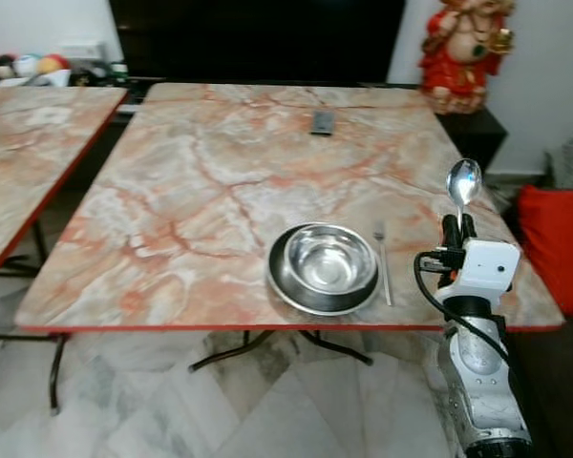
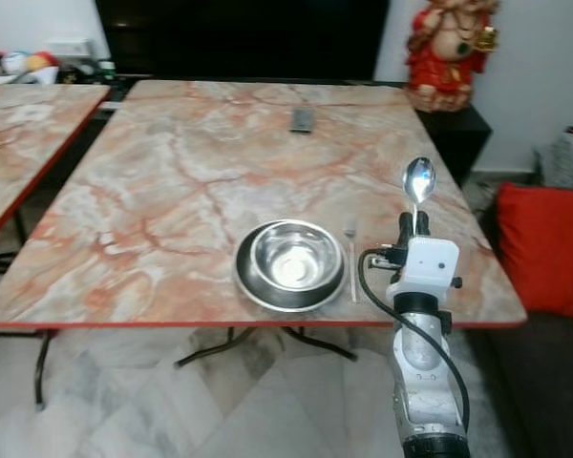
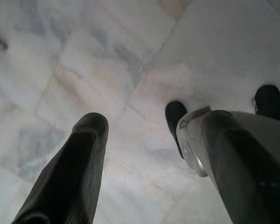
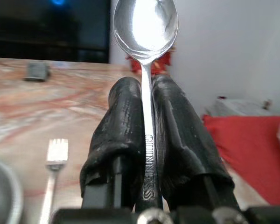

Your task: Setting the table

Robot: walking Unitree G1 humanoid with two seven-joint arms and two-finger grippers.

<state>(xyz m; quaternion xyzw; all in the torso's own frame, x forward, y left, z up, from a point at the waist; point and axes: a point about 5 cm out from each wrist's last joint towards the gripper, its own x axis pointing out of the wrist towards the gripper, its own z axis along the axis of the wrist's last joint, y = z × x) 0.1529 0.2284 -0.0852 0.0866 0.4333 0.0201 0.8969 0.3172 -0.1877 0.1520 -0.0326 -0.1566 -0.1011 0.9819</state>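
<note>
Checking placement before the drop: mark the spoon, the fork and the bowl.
spoon [image 4: 145,23], right wrist view, its bowl end.
fork [image 1: 383,260], left eye view, mid handle.
bowl [image 1: 329,260], left eye view, inside bottom.

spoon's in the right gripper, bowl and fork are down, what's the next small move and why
Probably carry the right gripper forward and lower it over the bare marble just right of the fork. It is shut on the spoon, which stands upright near the table's right front edge. The bowl sits in its plate with the fork alongside, so that spot looks like the spoon's place.
</note>
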